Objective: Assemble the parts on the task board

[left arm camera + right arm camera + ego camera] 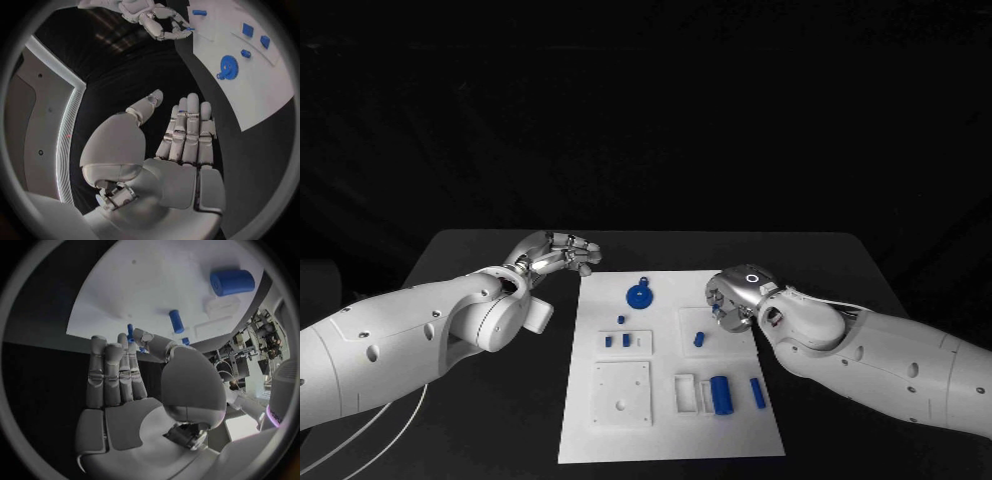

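The white task board (733, 440) lies in the middle of the black table. On it are a blue gear (636, 296), several small blue blocks (609, 341) and a blue cylinder (721, 394) beside a blue bar (757, 392). My right hand (733, 295) hovers over the board's right side and pinches a small blue part (131, 332) between thumb and a fingertip; the left wrist view shows that pinch too, at the right hand (159, 21). My left hand (563, 252) hangs off the board's far left corner, with straight fingers (187, 130) and nothing in it.
A white square plate (623, 392) and a white frame (685, 392) sit on the board's near half. In the right wrist view the blue cylinder (232, 282) and a blue peg (177, 321) lie beyond the fingers. Bare black table (488, 250) surrounds the board.
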